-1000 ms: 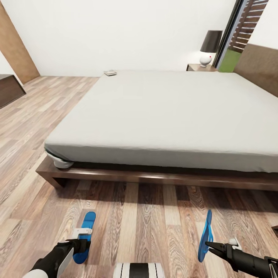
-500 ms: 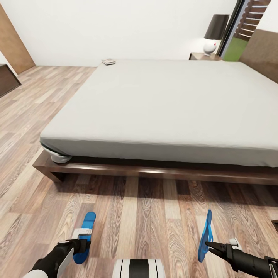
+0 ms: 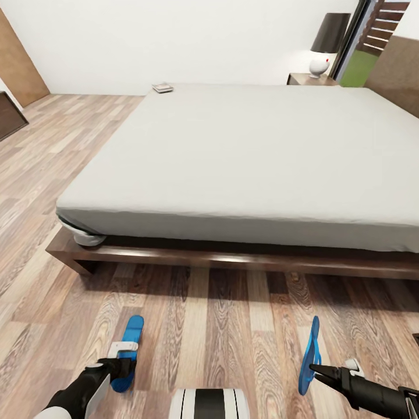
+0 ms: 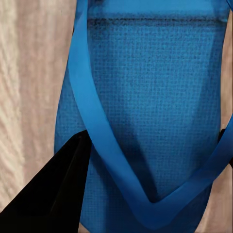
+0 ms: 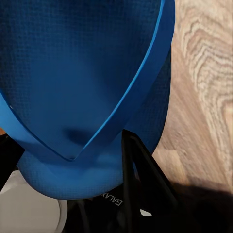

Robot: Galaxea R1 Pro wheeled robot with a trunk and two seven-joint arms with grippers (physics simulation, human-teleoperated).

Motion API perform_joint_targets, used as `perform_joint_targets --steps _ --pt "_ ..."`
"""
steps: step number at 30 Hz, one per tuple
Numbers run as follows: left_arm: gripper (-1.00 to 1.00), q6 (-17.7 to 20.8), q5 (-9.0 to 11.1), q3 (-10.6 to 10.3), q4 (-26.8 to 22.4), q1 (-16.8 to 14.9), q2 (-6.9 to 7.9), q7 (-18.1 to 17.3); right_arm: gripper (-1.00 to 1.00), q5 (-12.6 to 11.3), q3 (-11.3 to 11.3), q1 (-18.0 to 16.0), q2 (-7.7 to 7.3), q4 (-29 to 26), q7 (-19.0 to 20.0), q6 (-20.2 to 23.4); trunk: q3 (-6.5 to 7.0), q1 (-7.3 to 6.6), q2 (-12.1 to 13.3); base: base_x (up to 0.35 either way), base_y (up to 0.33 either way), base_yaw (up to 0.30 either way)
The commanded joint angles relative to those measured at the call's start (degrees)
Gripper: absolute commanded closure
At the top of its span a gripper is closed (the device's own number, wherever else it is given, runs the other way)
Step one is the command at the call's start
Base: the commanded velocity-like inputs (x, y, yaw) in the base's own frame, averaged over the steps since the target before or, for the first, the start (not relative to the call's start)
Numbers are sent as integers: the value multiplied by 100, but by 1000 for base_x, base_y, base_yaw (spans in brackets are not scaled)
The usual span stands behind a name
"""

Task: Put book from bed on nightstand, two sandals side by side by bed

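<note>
Sandals in both hands: left sandal [image 3: 129, 352] gripped in left hand [image 3: 119, 366] (flat), right sandal [image 3: 310, 355] edge-up in right hand [image 3: 317, 372].

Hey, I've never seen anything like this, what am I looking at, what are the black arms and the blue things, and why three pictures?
This is a simulated robot with two arms, each ending in a claw. The wide picture comes from a camera on its head, looking down over both arms. The other two come from cameras on its wrists, close to what each claw grips. The left claw is shut on one blue sandal, held fairly flat; the right claw is shut on the other sandal, turned on edge. Ahead stands a bed with a grey mattress on a dark wooden frame, on a wood-plank floor. A small book lies at its far corner. Beyond is a nightstand with a lamp.
</note>
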Motion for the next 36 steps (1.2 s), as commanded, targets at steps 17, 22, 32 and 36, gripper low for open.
perform_joint_targets --steps 17,22,32,36 --pt "100 -56 29 -10 -8 10 9 -8 100 59 -24 -7 4 -1 44 55 -4 2 -1 214 235 0" --pt "100 -64 25 -10 -3 10 8 -8 100 59 -24 -5 4 -5 46 56 -4 2 -1 245 190 0" --pt "100 -69 25 -13 -1 10 -2 -1 100 59 -24 -6 4 -3 47 56 -4 2 -1 233 10 0" --pt "100 -58 23 -16 -1 10 -7 16 100 59 -24 -6 4 -7 47 55 -4 2 -1 14 0 0"
